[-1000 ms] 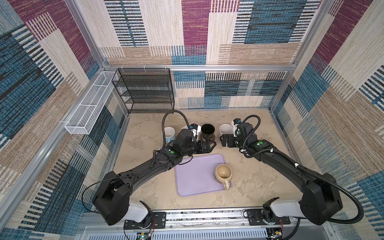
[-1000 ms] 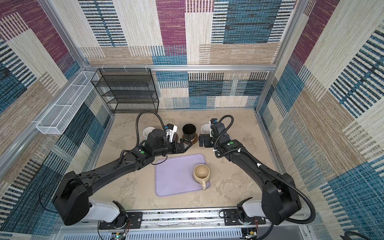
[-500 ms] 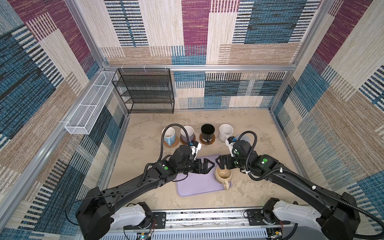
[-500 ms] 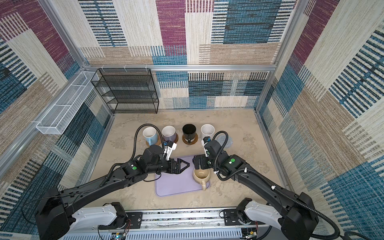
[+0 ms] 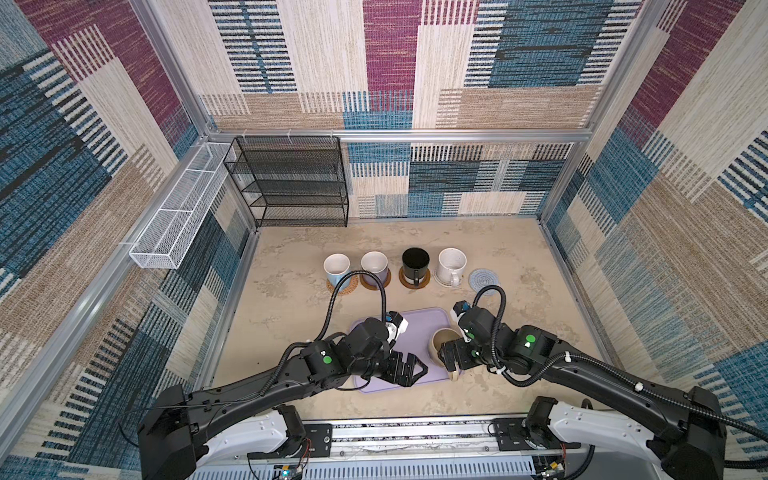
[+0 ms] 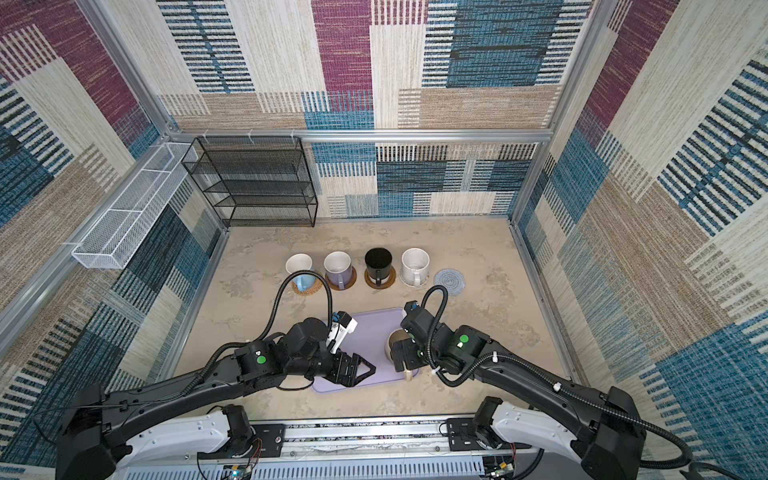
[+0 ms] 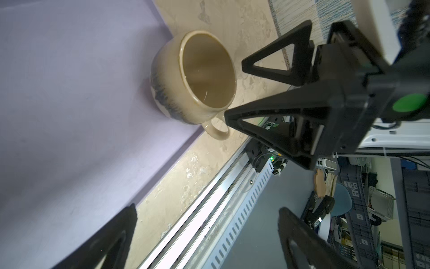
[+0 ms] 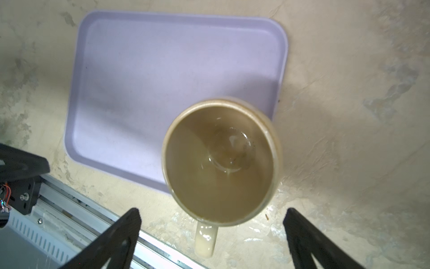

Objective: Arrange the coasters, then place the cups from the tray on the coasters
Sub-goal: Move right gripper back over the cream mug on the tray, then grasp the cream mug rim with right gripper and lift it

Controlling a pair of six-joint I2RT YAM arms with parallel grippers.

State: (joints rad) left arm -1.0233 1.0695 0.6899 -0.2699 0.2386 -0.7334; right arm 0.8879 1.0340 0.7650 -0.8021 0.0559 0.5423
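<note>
Over the tray (image 5: 419,328), in both top views: both arms, which a second ago reached to the cup row beyond the tray, have drawn back to it. The left end effector (image 5: 415,368) hovers spread above the tray's near edge, holding nothing. The right end effector (image 5: 451,359), likewise spread and empty, hangs over the beige cup (image 5: 440,340), the tray's only remaining load. Beyond the tray, four cups (image 6: 378,259) stand on coasters (image 6: 390,279); the grey-blue coaster (image 6: 449,280), beyond the tray's right corner, is bare. Judged stage: the last pick-up.

Left wrist view: the beige cup (image 7: 204,76) stands upright and empty at the tray's corner, its handle (image 7: 216,131) overhanging the rim.

Right wrist view: the handle (image 8: 206,240) lines up between the parted fingers (image 8: 121,240), untouched; the tray (image 8: 162,58) is otherwise empty.
</note>
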